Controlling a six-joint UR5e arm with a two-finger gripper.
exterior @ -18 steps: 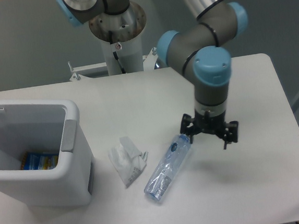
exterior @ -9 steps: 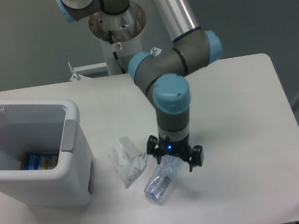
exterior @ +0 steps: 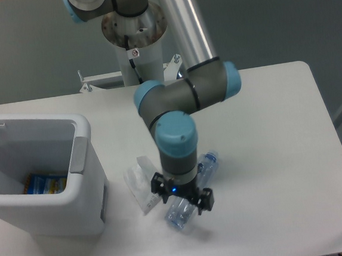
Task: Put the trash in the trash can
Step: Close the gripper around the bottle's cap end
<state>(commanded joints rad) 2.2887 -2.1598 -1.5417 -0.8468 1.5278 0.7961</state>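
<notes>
Tool (exterior: 182, 199) has slid left along the bottle (exterior: 191, 189) since the earlier frame, now over its lower half; blue cap end pokes out upper right. Fingers spread, straddling the bottle, grip unclear. Wrapper (exterior: 143, 182) sits just left of the bottle; trash can (exterior: 81, 196) further left on the counter (exterior: 281, 154).

No legible text, brand, number or sign.

- Bottle (exterior: 179, 211): clear bluish plastic, no label seen.
- Wrapper (exterior: 141, 183): white, no lettering made out.
- Bin (exterior: 80, 149): plain white, grey rim panel unmarked.
- Packet (exterior: 44, 184) inside the bin: blue and yellow printing, unreadable.
- Arm (exterior: 183, 97): grey and blue casing, no marking readable; a small blue light shows at the wrist above the gripper (exterior: 182, 200).
- Base column (exterior: 136, 53): a small tag or fitting, nothing legible on it.
</notes>
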